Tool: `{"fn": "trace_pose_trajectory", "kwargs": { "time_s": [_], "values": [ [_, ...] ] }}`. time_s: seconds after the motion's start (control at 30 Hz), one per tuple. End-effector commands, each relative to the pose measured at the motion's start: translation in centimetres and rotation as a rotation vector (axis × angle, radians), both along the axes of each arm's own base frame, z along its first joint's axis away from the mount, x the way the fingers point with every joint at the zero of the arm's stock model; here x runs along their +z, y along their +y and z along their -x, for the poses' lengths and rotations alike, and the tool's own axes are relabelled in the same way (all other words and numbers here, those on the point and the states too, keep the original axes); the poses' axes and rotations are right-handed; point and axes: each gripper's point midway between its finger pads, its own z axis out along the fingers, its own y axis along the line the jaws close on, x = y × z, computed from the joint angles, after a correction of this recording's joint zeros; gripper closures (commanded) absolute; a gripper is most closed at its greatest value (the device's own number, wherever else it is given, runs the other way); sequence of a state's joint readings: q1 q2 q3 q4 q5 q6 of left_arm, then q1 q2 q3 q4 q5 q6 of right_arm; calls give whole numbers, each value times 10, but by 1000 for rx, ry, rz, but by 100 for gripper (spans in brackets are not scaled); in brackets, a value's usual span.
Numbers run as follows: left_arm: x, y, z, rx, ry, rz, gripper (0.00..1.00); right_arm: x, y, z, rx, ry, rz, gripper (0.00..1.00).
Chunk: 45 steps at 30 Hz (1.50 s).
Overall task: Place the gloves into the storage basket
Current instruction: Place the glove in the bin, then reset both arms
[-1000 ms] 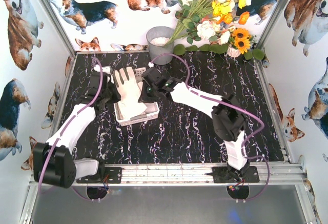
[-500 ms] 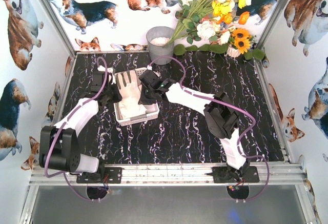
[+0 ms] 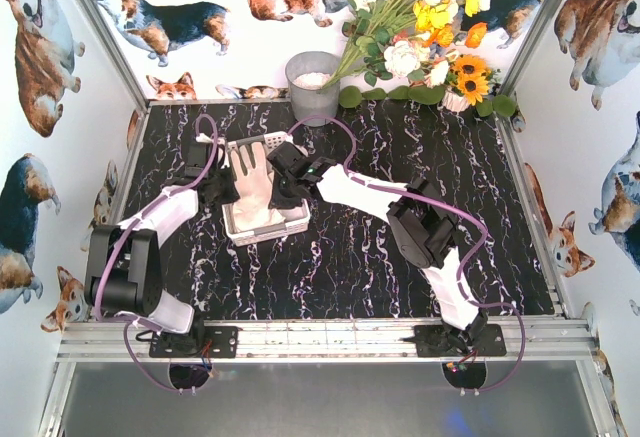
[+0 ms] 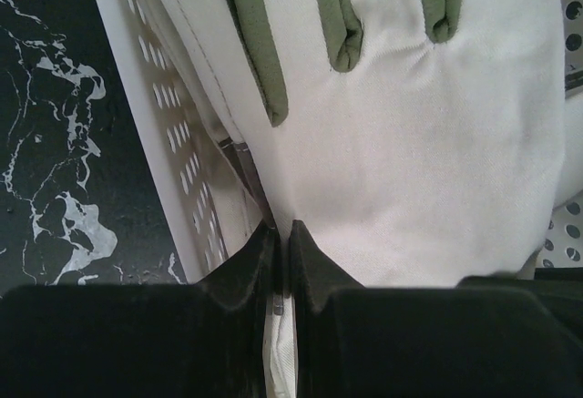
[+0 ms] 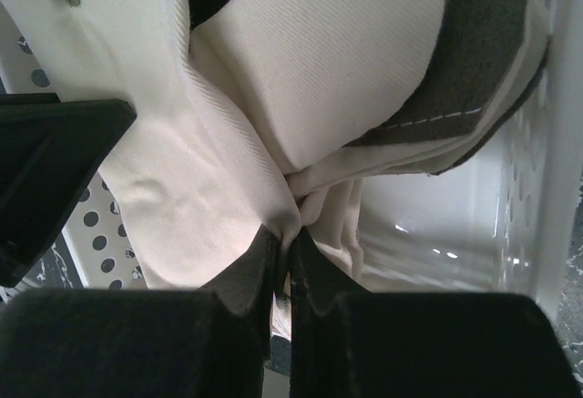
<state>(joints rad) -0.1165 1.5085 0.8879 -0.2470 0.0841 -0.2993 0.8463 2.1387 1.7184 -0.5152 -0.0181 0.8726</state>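
A cream glove (image 3: 250, 179) lies spread over the white storage basket (image 3: 268, 234), toward nine o'clock on the marbled table (image 3: 380, 277). The left gripper (image 4: 282, 234) pinches its nine o'clock edge and the right gripper (image 5: 284, 239) its three o'clock edge, both clamped on fabric.

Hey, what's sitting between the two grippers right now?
A cream-white glove, held over the white storage basket. The left gripper and right gripper each pinch an edge of it, clearest in the top view.

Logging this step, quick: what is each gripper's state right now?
Left gripper: shut on the edge of the glove.
Right gripper: shut on glove fabric.
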Motion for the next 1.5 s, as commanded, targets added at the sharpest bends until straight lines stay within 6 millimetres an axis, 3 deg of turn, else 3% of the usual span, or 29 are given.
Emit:
{"fn": "trace_pose_trajectory", "kwargs": {
  "time_s": [0.0,0.23,0.37,0.63,0.8,1.0,1.33,1.47],
  "values": [
    [7,13,-20,44,-51,-34,100,14,14,-15,-6,-60,-38,100],
    [-2,10,-26,27,-36,-28,100,15,12,-13,1,-61,-27,95],
    [-3,10,-27,26,-33,-29,100,20,12,-11,10,-65,-33,83],
    [2,13,-26,36,-54,-40,100,69,-4,-13,54,-192,6,52],
    [13,8,-28,14,-93,-21,78,111,-31,-12,56,-299,71,39],
    [47,2,-27,-22,-182,-9,61,152,-66,-4,37,-407,118,37],
    [119,11,-5,-64,-341,-85,38,182,-132,17,-59,-534,168,32],
    [147,25,8,-24,-452,-134,17,183,-167,27,-85,-584,228,27]
  ]
}}
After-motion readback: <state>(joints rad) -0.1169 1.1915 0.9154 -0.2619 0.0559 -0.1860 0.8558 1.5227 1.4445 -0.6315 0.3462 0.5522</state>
